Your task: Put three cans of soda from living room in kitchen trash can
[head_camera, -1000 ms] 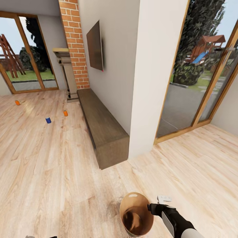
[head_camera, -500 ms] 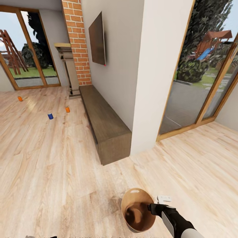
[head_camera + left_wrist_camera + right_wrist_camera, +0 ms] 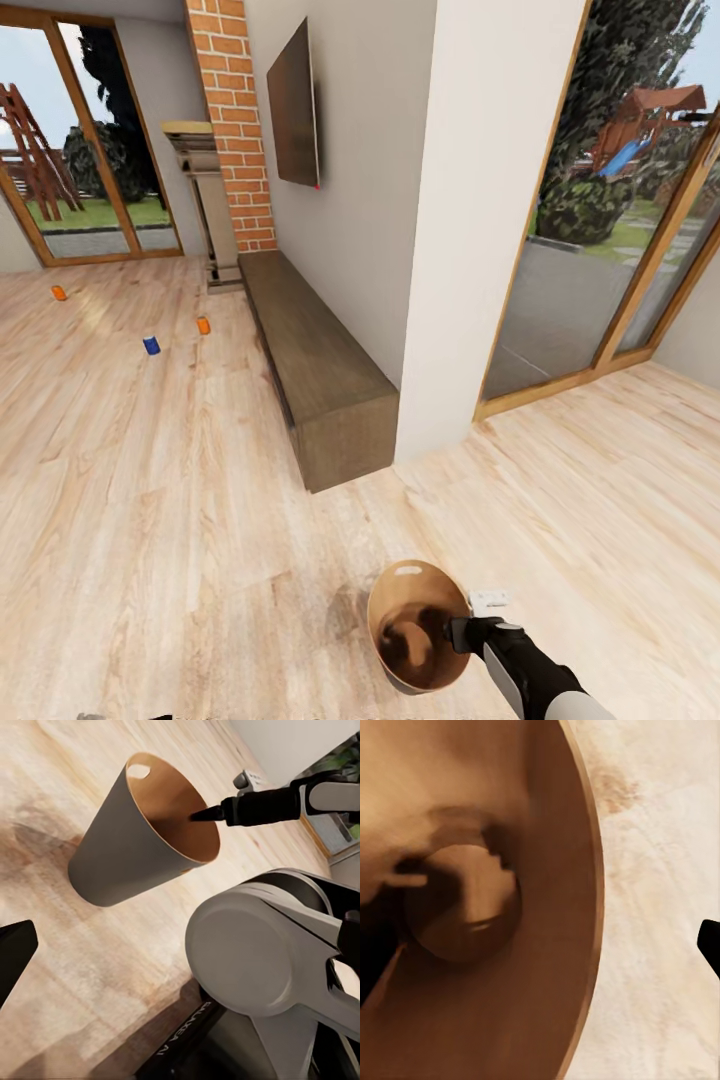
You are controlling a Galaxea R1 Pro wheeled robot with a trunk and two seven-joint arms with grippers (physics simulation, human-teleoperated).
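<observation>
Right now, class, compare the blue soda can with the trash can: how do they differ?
The blue soda can is tiny, dark and closed, standing far off on the floor; the trash can is far bigger, pale grey outside, open-topped, and standing on the floor with the open right claw at its rim. Both are round containers.

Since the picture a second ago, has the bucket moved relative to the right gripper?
Yes. The tash can shifted slightly relative to the right gripper; the wooden cabinet shifted slightly, so the camera moved.
</observation>
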